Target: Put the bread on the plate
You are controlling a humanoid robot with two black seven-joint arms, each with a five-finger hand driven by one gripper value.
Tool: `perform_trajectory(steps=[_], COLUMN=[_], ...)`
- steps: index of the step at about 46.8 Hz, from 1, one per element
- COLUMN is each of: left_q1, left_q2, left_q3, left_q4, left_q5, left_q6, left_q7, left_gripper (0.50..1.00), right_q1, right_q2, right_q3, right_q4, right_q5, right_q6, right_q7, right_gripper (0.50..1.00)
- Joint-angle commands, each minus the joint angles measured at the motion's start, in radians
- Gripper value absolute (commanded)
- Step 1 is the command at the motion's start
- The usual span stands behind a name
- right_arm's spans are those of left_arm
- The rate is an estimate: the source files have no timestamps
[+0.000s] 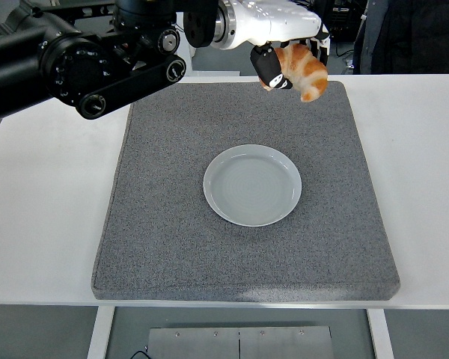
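White rectangular table (45, 187) carries a grey speckled square foam mat (172, 224). My black left arm (75, 63) reaches in over the mat's far edge. Round pale grey-blue ceramic plate (252, 185) sits near mat centre, bare. My left hand (280, 52), fingers clamped on the golden-brown croissant-shaped bread (305, 71), holds it above the mat's far right part, well apart from the plate.

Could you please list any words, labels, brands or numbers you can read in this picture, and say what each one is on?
None can be read.
The left hand, the bread it holds, the plate, the grey mat and the white table bear no visible print.
Equipment at the top edge is too dark and small to tell.
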Motion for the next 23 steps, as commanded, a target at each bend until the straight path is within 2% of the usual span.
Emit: perform_trajectory(steps=[1,11,17,23], left_q1=[0.002,0.015,0.012,0.034], left_q2=[-0.028,-0.091,-0.097,-0.102], left_q3=[0.009,0.028,0.107,0.128], left_q4=[0.000,0.009,0.017,0.029], left_q5=[-0.006,0.002,0.008,0.008], left_q6=[0.002,0.003,0.008,0.009], left_q7=[-0.002,-0.001,0.001,-0.001], left_gripper=[0.500,0.500,0.500,0.500], right_q1=[0.000,0.000,0.000,0.000], right_q2=[0.000,0.000,0.000,0.000], right_q3=[0.000,0.000,0.000,0.000], right_q4=[0.000,0.000,0.000,0.000], right_q5=[0.000,0.000,0.000,0.000], right_q6=[0.001,0.001,0.001,0.001], right_q7=[0.000,0.000,0.000,0.000], right_gripper=[1.000,1.000,1.000,1.000])
